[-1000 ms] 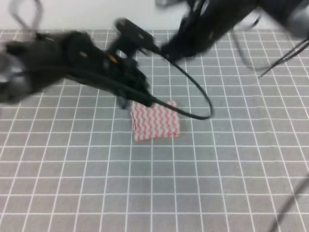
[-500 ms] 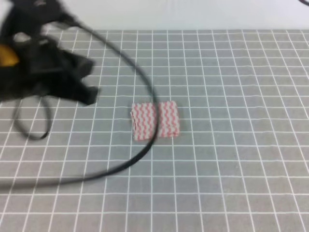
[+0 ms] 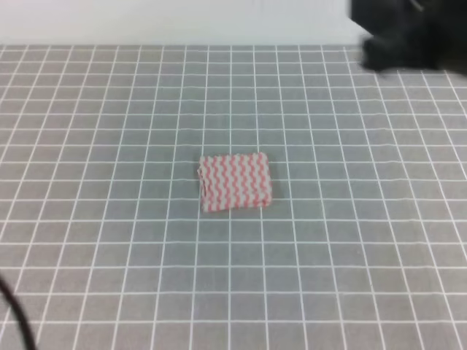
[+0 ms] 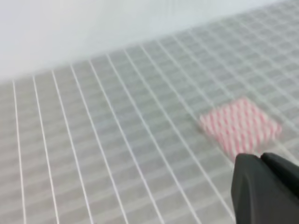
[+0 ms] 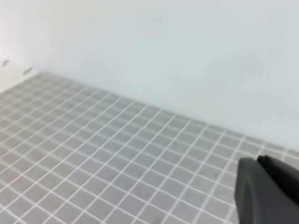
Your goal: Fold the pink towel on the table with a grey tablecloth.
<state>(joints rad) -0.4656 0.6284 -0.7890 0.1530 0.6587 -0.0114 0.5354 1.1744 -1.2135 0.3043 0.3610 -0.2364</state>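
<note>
While blurred, right pincer point(image 5: 268, 191) stays cropped.

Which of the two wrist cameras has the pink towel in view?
The left wrist camera: the pink towel lies on the table above its gripper; the right wrist view shows only grid cloth and wall.

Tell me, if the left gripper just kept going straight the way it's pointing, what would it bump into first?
Probably the folded pink-and-white zigzag towel, lying just ahead of the left gripper on the grey gridded tablecloth. The view is blurred and depth unclear, so it might pass above it.
</note>
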